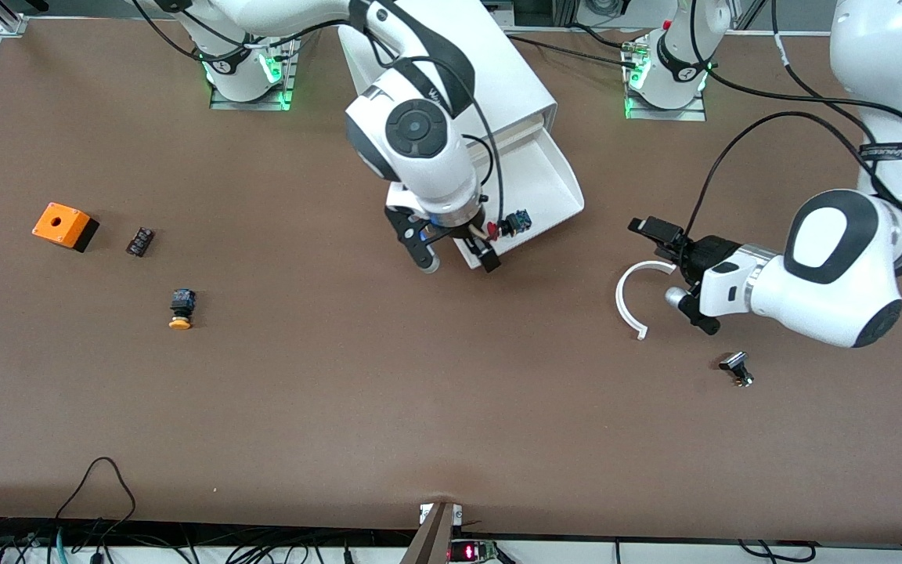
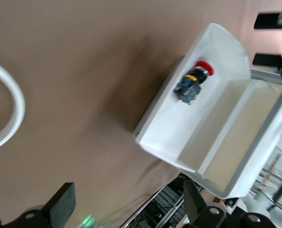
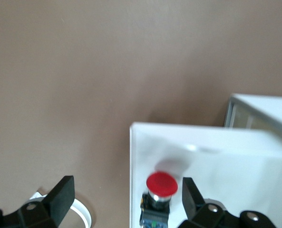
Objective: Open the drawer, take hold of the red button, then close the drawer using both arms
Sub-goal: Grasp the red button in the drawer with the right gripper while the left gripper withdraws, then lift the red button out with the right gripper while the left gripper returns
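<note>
The white cabinet stands between the arm bases, and its drawer is pulled out toward the front camera. The red-capped button lies in the drawer at its front end. My right gripper is open over the drawer's front corner. In the right wrist view the button sits between the fingers of my right gripper, close to one of them and untouched. My left gripper is open and empty above the table, toward the left arm's end. Its wrist view shows the drawer and the button.
A white C-shaped ring lies by the left gripper, and a small black-and-silver part lies nearer the front camera. An orange box, a small dark block and an orange-capped button lie toward the right arm's end.
</note>
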`<action>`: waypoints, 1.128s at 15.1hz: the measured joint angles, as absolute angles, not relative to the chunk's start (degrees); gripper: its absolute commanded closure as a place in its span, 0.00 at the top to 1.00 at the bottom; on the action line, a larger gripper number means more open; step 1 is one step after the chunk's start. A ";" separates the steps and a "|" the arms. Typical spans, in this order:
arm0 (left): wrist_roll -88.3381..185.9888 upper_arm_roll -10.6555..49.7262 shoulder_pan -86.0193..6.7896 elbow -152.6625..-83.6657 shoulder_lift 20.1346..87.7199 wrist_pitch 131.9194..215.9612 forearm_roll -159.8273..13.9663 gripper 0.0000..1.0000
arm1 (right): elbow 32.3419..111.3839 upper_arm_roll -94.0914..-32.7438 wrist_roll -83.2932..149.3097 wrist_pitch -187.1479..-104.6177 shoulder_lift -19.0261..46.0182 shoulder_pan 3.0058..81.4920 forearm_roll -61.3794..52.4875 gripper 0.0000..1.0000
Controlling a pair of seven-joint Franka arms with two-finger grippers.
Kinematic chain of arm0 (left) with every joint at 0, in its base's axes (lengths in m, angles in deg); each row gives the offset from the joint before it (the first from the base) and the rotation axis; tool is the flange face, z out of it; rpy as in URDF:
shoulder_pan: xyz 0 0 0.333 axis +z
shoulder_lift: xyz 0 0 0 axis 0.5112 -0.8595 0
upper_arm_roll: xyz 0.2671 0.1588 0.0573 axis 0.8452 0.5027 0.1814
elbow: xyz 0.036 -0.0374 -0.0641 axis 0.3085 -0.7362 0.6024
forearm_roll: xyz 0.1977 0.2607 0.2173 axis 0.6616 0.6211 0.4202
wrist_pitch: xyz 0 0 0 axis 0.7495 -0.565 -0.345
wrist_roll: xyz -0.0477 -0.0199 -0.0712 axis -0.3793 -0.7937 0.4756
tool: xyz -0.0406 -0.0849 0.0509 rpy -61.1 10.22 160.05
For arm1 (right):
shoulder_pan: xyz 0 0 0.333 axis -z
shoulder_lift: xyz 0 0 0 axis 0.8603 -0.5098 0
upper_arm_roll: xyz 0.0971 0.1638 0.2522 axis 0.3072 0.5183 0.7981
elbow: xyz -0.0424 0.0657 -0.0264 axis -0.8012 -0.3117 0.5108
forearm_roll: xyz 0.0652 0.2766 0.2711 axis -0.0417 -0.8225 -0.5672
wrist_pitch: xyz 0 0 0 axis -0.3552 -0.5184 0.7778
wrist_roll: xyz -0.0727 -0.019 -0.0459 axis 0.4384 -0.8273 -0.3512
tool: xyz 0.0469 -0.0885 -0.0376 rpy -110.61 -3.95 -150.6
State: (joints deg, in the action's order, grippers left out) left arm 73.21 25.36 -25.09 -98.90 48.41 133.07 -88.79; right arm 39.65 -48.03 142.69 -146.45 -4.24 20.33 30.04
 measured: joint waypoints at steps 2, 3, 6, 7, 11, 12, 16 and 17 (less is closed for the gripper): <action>68.09 24.59 -25.63 -95.93 48.99 131.97 -82.80 1.00 | 39.64 -48.07 145.70 -148.43 -5.84 18.58 30.05 1.00; 65.16 24.28 -26.56 -95.00 49.72 131.80 -79.59 1.00 | 39.64 -48.11 146.81 -149.47 -6.80 17.81 30.06 1.00; 59.23 24.13 -31.50 -91.42 51.99 131.74 -67.92 1.00 | 39.62 -48.27 149.71 -151.56 -9.18 15.94 30.06 1.00; 58.32 24.16 -32.63 -89.66 52.52 131.47 -65.75 1.00 | 39.61 -48.28 150.35 -151.71 -9.55 15.58 30.06 0.99; 57.79 25.60 -32.13 -84.56 52.91 130.32 -64.03 1.00 | 39.28 -48.28 150.93 -151.71 -9.72 15.20 30.06 0.08; 57.83 25.89 -31.64 -84.12 52.87 130.10 -64.02 1.00 | 39.17 -48.28 150.94 -151.71 -9.72 15.00 30.06 0.00; 57.65 25.94 -30.20 -83.99 52.54 129.89 -64.05 1.00 | 39.03 -48.28 151.15 -151.70 -9.72 14.50 30.06 0.00; 56.66 25.89 -30.26 -83.99 52.38 129.92 -64.10 1.00 | 38.90 -48.28 151.15 -151.66 -9.72 14.48 30.06 0.00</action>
State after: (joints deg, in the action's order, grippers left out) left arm 56.66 25.89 -30.26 -83.99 52.38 129.92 -64.10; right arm 38.90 -48.28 151.15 -151.66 -9.72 14.48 30.06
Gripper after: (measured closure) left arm 0.000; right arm 0.604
